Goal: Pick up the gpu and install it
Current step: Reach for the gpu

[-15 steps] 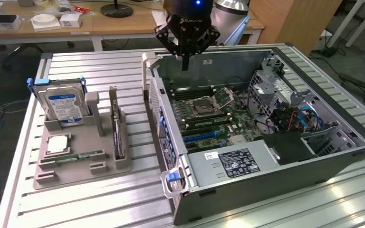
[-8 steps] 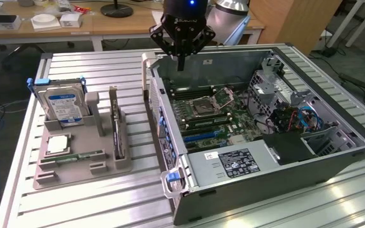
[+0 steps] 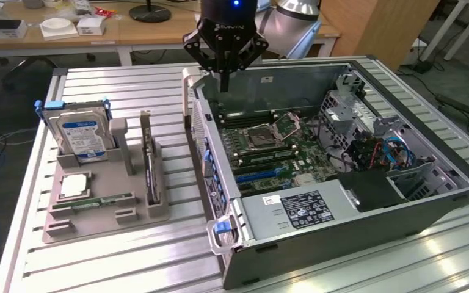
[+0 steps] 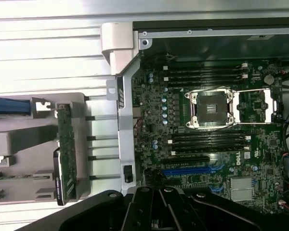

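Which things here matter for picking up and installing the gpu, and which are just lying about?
For the job:
- gpu, upright in the grey holder
- gripper, shut, holding nothing, above the case
- open computer case
- motherboard

Lying about:
- hard drive
- memory stick
- processor chip

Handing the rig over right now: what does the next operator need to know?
Gripper: shut, empty, hovering above the open computer case, over the wall that faces the holder.
Gpu: standing on edge in the grey holder beside the case, not gripped.
Done: nothing that shows.
Left: pick up the gpu and install it in the case.
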Motion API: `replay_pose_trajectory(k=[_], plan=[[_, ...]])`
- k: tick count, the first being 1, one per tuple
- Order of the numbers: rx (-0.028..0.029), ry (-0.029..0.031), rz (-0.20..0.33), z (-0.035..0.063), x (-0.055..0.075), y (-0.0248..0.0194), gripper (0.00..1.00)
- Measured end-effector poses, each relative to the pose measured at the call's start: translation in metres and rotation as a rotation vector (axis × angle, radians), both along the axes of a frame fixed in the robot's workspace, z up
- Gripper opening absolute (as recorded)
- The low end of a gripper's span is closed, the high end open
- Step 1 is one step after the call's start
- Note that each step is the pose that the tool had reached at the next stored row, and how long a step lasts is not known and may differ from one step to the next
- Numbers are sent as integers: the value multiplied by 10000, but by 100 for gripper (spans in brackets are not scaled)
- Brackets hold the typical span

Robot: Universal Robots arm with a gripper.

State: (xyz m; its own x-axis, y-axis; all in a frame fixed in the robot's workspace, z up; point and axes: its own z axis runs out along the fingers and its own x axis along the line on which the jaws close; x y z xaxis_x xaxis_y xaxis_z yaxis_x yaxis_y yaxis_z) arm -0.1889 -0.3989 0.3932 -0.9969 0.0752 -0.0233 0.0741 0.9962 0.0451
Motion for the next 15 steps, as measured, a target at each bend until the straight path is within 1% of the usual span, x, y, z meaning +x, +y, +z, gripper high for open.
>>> replay_pose_trajectory(k=[15], plan=[[0,0,-2,-1,-289,0,10]])
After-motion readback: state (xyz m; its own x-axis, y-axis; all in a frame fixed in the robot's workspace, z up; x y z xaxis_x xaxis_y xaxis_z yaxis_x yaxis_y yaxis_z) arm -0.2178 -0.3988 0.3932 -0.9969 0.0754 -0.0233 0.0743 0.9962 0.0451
